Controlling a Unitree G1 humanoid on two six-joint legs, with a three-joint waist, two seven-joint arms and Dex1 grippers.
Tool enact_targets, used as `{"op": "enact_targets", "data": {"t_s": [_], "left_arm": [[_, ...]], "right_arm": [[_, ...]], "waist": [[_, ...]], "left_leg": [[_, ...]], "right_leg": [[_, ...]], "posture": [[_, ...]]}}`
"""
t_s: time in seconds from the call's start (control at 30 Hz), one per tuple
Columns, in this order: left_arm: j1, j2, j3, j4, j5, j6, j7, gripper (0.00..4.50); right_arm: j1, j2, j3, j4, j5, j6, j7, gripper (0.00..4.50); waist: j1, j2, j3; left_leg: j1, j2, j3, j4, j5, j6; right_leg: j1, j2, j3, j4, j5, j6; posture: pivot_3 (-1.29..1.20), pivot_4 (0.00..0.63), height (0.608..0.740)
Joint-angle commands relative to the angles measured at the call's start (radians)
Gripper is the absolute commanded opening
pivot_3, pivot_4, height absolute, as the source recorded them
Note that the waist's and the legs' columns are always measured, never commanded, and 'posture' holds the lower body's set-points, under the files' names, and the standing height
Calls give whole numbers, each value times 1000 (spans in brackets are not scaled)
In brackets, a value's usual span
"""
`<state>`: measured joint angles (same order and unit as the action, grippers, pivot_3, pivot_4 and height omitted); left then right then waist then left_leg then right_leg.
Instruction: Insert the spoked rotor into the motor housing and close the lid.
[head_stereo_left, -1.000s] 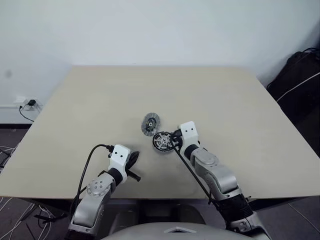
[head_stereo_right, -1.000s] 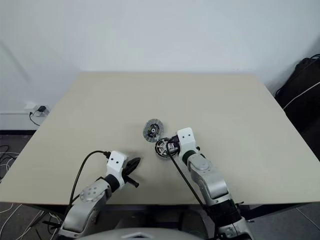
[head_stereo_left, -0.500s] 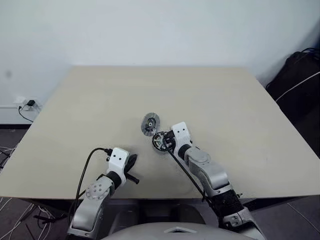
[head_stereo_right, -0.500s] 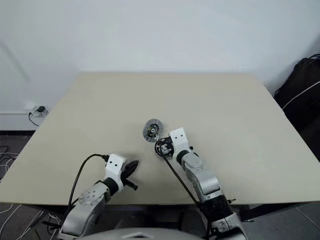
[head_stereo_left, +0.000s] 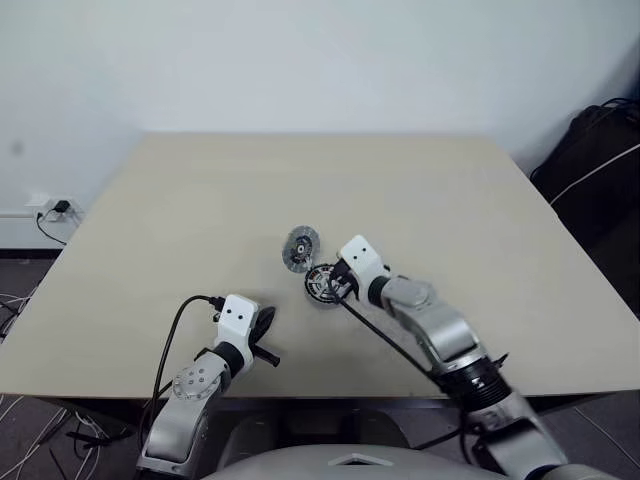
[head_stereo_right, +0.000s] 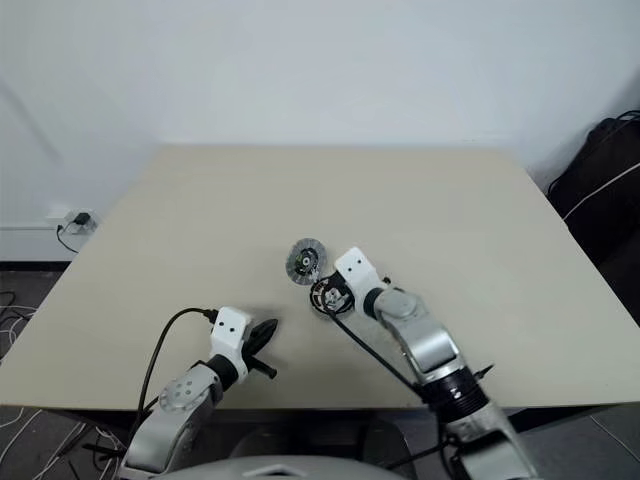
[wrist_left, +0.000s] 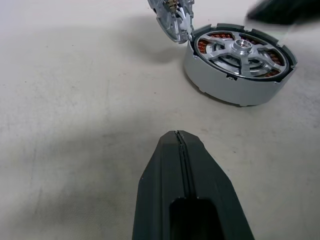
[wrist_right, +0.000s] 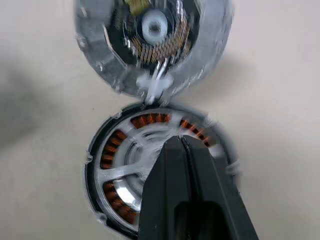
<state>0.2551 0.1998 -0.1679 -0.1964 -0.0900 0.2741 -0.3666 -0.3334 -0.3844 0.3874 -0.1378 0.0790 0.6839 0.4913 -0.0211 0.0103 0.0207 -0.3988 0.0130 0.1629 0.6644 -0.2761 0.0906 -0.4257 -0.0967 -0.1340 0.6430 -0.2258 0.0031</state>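
A beige table (head_stereo_left: 200, 200) stands against a plain white wall (head_stereo_left: 300, 60). A wall socket (head_stereo_left: 50, 205) with cables sits beyond its left edge; a black bag (head_stereo_left: 600, 160) beyond its right.

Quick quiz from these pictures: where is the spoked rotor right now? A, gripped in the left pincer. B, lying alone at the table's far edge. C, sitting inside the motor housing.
C: the spoked rotor sits inside the motor housing, copper windings showing through its gaps, while the lid lies beside it on the table.
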Motion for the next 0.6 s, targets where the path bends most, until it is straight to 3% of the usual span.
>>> {"op": "enact_targets", "data": {"t_s": [0.03, 0.23, 0.6], "left_arm": [[-20, -7, -1, 0, -6, -28, -2, 0], [-36, -21, -7, 16, -5, -36, -2, 0], [-25, -41, 3, 33, -3, -67, 15, 0]], "right_arm": [[-68, -127, 120, -97, -57, -60, 198, 913], [-195, -282, 317, -98, -201, -121, 424, 2880], [-275, -256, 390, 39, -342, -263, 551, 2880]], "waist": [[1, 0, 0], [9, -1, 1], [12, -3, 2]], "left_leg": [[0, 0, 0, 0, 0, 0], [-1, 1, -3, 3, -1, 2], [-2, 1, -9, 10, -3, 5]], "right_leg": [[0, 0, 0, 0, 0, 0], [1, 0, -4, 0, -1, -2], [7, -1, -9, 0, -1, -1]], "posture": [[0, 0, 740], [0, 0, 740], [0, 0, 740]]}}
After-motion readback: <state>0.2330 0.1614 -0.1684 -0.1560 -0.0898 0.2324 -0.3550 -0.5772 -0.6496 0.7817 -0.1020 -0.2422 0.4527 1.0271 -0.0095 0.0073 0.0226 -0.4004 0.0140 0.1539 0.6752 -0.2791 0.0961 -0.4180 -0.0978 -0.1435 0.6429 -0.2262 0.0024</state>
